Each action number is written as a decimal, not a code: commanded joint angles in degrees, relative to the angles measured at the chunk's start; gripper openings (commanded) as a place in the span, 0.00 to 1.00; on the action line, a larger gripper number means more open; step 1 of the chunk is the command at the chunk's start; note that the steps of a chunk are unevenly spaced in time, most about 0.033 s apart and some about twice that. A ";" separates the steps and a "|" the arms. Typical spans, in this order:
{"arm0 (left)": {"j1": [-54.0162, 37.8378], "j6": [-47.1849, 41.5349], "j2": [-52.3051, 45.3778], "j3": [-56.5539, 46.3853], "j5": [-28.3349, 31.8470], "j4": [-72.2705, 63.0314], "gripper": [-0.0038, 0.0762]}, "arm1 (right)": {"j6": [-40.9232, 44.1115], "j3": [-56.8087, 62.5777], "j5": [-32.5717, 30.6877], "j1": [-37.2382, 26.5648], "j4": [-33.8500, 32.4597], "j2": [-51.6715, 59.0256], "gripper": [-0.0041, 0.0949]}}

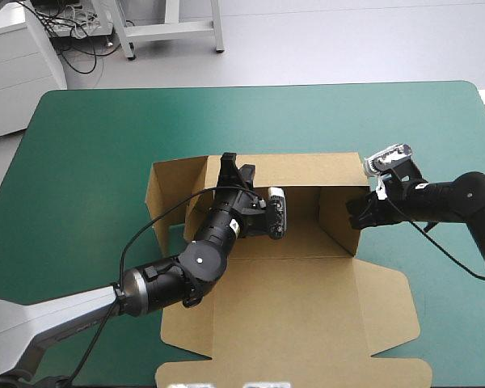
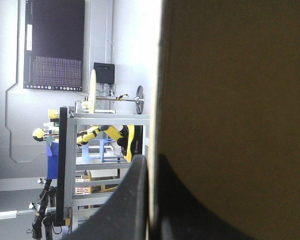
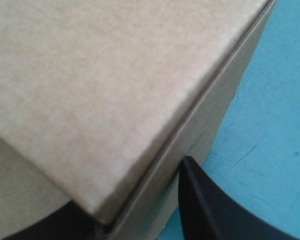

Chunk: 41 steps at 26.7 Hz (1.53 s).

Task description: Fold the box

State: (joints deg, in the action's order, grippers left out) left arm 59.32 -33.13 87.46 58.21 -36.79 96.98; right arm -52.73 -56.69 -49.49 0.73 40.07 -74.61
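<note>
A teal-green counter (image 1: pixel 89 145) with rounded far corners fills the high view. Broad bare cover lies open beyond the work, and on both sides of it.

The brown box (image 1: pixel 307 323) sits at the middle of the counter and reaches toward the robot's side. It is an open tray. Its lid (image 1: pixel 291 356) lies flat on the cover, with cut tabs jutting out at either side. The far wall (image 1: pixel 307 168) stands upright along the tray's back edge. The right wall (image 1: pixel 339 218) also stands upright, its inner face showing. At the left end, a side panel (image 1: pixel 171 194) stands splayed outward rather than square.

The left gripper (image 1: pixel 229 170) reaches in from the near left, over the tray floor, to the top edge of the far wall. Its wrist view shows the black fingers (image 2: pixel 132 200) all but together, with the wall's thin edge running straight up between them.

The right gripper (image 1: pixel 357 217) comes in low from the right and meets the right wall from outside. In its wrist view, the fingers (image 3: pixel 210 210) are closing on that wall's edge. One finger lies over the open cover and the other on the board's inner side.
</note>
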 commanded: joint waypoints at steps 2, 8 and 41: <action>0.30 1.29 -1.22 2.96 1.17 5.63 0.01 | -0.73 -1.36 -2.85 0.11 5.92 1.02 0.20; 0.30 6.40 -0.97 2.98 2.56 5.63 0.06 | -0.73 -1.36 -2.49 0.11 6.40 1.02 0.02; 0.42 -10.37 -17.96 5.26 36.79 -21.79 0.49 | -0.09 -1.46 8.09 0.11 3.43 0.97 0.02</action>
State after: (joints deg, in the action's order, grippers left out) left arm 59.39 -38.92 71.54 60.35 -0.66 77.71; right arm -52.54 -56.69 -42.47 0.54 41.05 -75.14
